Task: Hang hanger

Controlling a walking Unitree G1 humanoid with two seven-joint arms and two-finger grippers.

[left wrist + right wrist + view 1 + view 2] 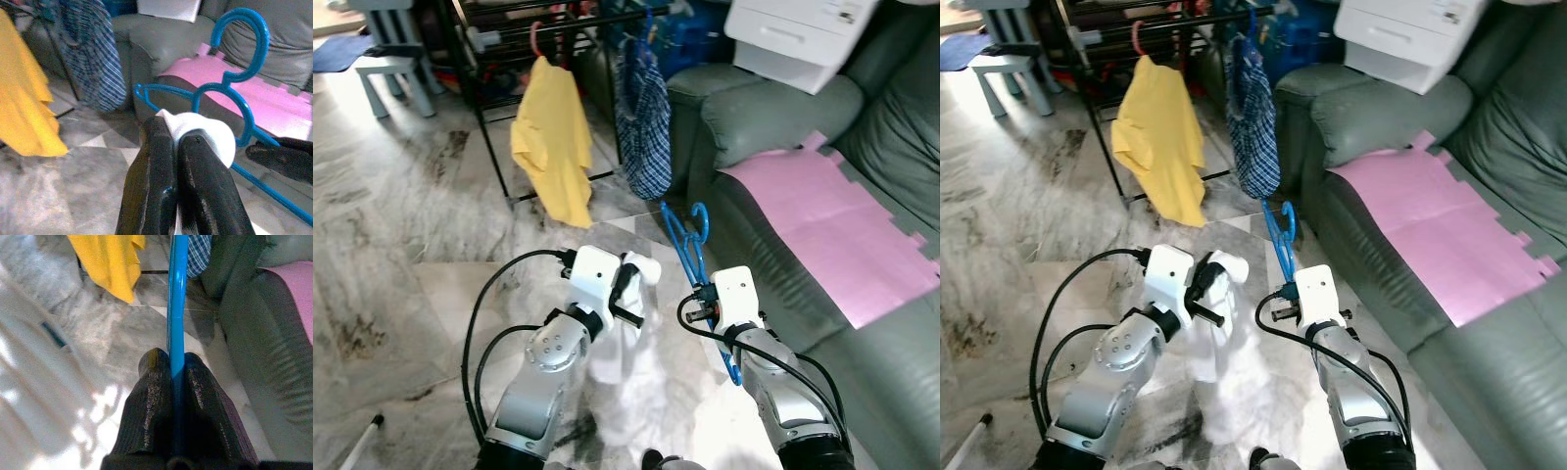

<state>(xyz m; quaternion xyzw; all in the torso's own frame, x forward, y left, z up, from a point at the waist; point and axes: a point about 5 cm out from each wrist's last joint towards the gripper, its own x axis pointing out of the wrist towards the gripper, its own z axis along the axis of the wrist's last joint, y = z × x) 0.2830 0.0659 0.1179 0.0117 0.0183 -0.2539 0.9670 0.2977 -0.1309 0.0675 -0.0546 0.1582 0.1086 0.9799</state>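
Observation:
A blue plastic hanger (688,238) stands nearly upright in front of me, hook (243,41) uppermost, beside the sofa. My right gripper (177,363) is shut on one of its bars (176,293). A white garment (626,364) hangs down from my left gripper (634,282), which is shut on a fold of the cloth (203,133). The two grippers are level with each other, the left a little to the left of the hanger. Behind them a black clothes rack (487,93) carries a yellow shirt (554,143) and a blue checked garment (641,127).
A grey-green sofa (773,117) runs along my right, with a pink sheet (832,230) on its seat and a white box (803,34) on its arm. Marble floor (401,225) lies to the left. A pale stool (391,73) stands at the far left.

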